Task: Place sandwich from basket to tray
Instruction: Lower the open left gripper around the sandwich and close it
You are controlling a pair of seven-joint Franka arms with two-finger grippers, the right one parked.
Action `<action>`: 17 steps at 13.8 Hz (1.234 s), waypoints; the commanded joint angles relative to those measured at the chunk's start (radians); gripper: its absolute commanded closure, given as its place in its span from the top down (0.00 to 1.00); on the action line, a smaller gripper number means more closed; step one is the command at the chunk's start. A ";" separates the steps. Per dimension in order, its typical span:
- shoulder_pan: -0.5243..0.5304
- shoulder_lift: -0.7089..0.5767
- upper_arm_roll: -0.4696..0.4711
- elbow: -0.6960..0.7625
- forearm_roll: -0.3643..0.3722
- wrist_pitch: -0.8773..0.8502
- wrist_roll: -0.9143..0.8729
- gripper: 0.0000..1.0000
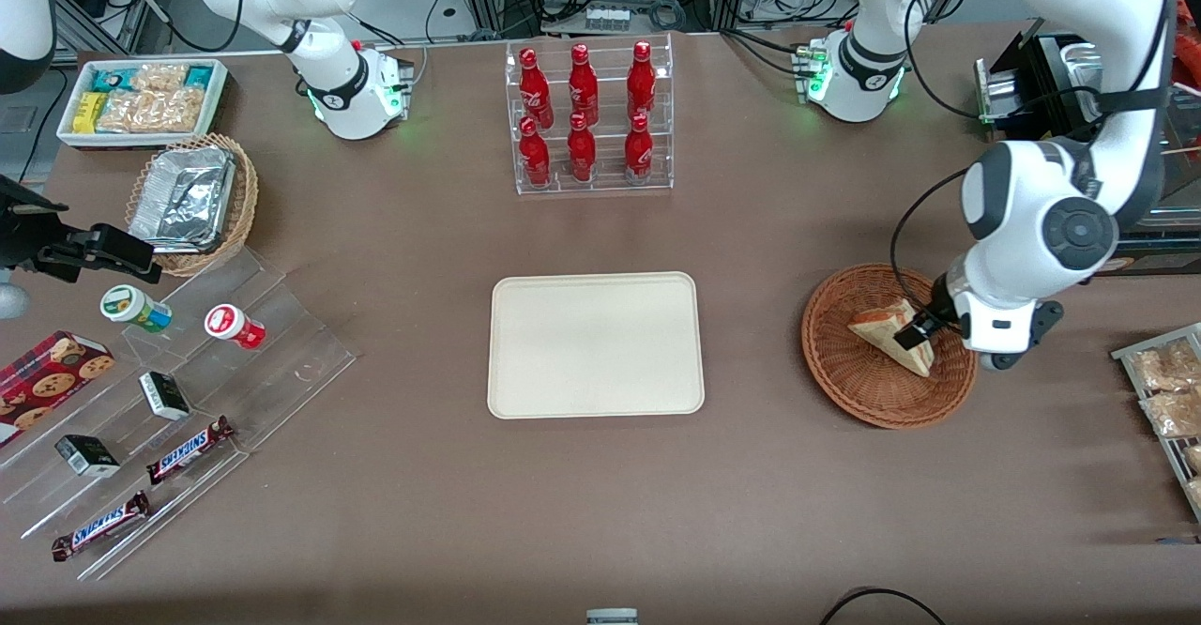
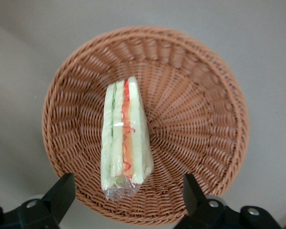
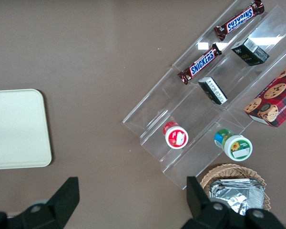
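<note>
Toward the working arm's end of the brown table (image 1: 375,475), the round reddish-brown woven wicker basket (image 1: 835,372) holds the small triangular sandwich (image 1: 887,332), a wedge of white bread in clear wrap. The wrist view shows the sandwich (image 2: 123,138) standing on edge inside the basket (image 2: 200,119), with its red, orange and green filling layers facing up and its underside resting on the basket's woven bottom. The left arm's gripper (image 1: 924,323) hangs over the basket, well above the sandwich; its two black fingers (image 2: 62,193) are spread wide apart, one on each side of the wedge, and touch nothing. The flat cream-white rectangular tray (image 1: 525,390) with rounded corners lies at the middle of the table, well apart from the basket, with nothing on it. A clear acrylic rack of six red bottles (image 1: 586,118) stands farther from the front camera than the tray. Toward the parked arm's end sit a lighter wicker basket with a foil container (image 1: 188,195), a white box of snack packets (image 1: 141,99), and a clear stepped stand (image 1: 281,362) carrying chocolate bars (image 1: 188,450), small dark boxes and two little tubs.
</note>
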 commanded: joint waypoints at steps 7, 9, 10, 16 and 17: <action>-0.007 0.001 0.006 -0.113 0.050 0.162 -0.197 1.00; -0.007 0.023 0.007 -0.118 0.050 0.186 -0.204 1.00; -0.007 0.034 0.007 -0.117 0.050 0.199 -0.205 1.00; -0.007 0.060 0.007 -0.115 0.050 0.216 -0.222 0.44; -0.004 0.061 0.007 -0.115 0.050 0.210 -0.222 0.05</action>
